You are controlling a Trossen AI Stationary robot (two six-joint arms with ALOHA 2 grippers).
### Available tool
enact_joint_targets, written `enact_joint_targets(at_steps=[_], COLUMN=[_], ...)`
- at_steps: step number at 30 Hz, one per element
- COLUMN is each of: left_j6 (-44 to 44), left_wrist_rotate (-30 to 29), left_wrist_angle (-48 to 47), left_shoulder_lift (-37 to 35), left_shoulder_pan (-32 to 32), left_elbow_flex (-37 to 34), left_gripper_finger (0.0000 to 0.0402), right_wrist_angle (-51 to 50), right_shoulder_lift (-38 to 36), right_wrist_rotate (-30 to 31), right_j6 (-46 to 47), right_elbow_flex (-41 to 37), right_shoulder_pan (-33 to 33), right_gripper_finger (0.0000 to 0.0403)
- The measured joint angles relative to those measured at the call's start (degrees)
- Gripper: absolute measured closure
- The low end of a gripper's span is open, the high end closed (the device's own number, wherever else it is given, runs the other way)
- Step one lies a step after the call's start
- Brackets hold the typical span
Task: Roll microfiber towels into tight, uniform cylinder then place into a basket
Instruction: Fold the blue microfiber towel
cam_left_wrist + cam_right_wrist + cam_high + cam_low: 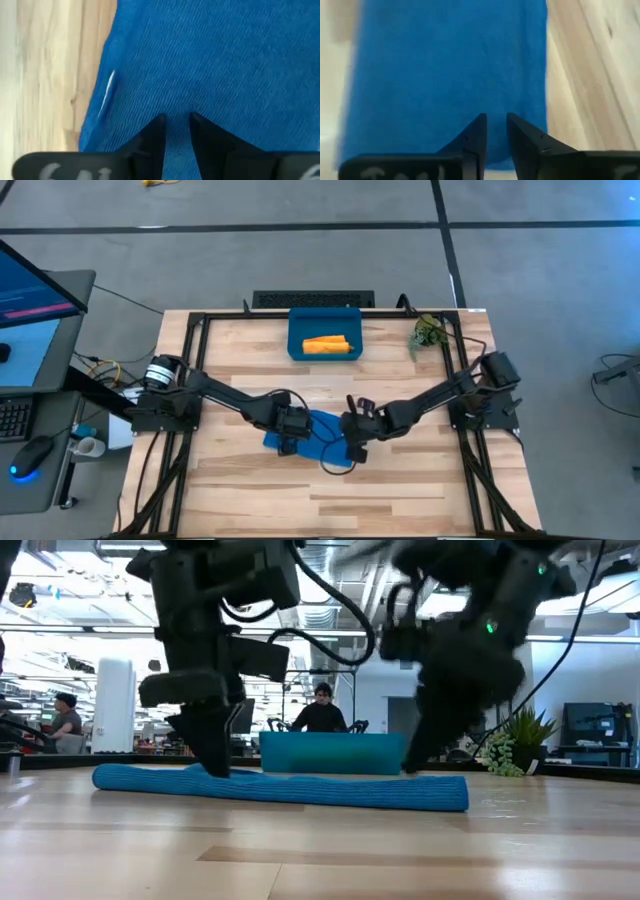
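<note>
Blue towel (318, 432) flat at mid-surface (400, 490), partly hidden under both arms. Left hand (176, 120) and right hand (495, 119) down on it, fingers slightly apart, grip unclear. Orange roll (328, 345) in far basket (296, 348).

High cam: straight down, far, whole table (250, 510). Low cam: tabletop level, close, facing room. Wrist cams: v. close, aimed down. All four share blue towel (322, 427).
</note>
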Motion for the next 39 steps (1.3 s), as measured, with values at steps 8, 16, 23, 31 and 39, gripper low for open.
enact_joint_targets(at_steps=[8, 16, 23, 31, 39], left_j6=[1.5, 9.3, 19.1, 16.4, 8.1], left_wrist_rotate=[-1.9, -10.5, -12.4, -9.6, -8.2], left_wrist_angle=[1.0, 1.5, 5.4, 8.1, 10.1], left_shoulder_lift=[1.4, 1.7, 1.7, 1.7, 1.7], left_shoulder_pan=[-0.1, 3.1, 8.6, 8.3, 2.9], left_elbow_flex=[0.3, 0.2, 0.3, 0.3, 0.3], left_gripper_finger=[0.0322, 0.0322, 0.0322, 0.0322, 0.0322], right_wrist_angle=[-4.5, -6.8, -8.3, -16.1, -24.3], right_shoulder_lift=[3.0, 3.2, 3.7, 3.7, 3.6], right_wrist_rotate=[0.3, -1.9, -4.5, 2.9, 6.7], right_j6=[8.1, 15.8, 17.5, 19.2, 18.8], right_elbow_flex=[0.4, 1.1, 5.3, 7.2, 7.3], right_shoulder_pan=[-2.4, -0.4, 2.4, 1.6, 0.5], right_gripper_finger=[0.0318, 0.0328, 0.0329, 0.0329, 0.0329])
